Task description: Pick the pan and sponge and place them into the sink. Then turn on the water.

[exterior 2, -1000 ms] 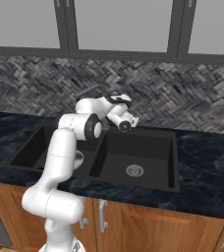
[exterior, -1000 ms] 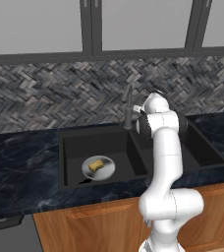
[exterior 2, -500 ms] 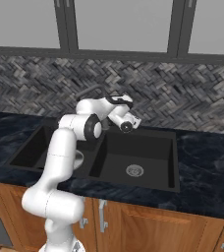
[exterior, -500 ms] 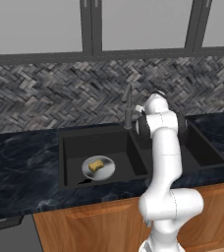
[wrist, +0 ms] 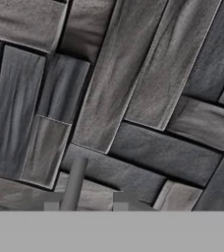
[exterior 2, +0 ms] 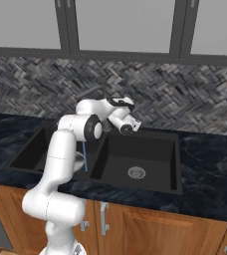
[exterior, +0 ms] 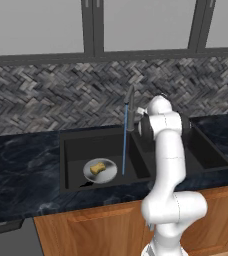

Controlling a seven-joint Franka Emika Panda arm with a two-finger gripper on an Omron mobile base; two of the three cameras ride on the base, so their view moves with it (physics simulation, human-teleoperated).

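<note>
**Water running, pan and sponge in the sink**

My gripper [exterior 2: 127,128] sits centre frame in the right base view, up behind the basin divider by the faucet [exterior: 130,107], fingers apart with its lever between them. The water [exterior: 124,140] drops as a thin vertical stream left of my hand, landing in the sink [exterior: 76,145], wider basin, centre-left of the left base view. The pan [exterior: 100,170] lies flat on that basin's floor, just left of the stream, down and left from my fingers. The sponge [exterior: 97,167] rests in the pan. Other basin holds just its drain [exterior 2: 136,173]. Task looks done; next move likely a retreat.
</note>
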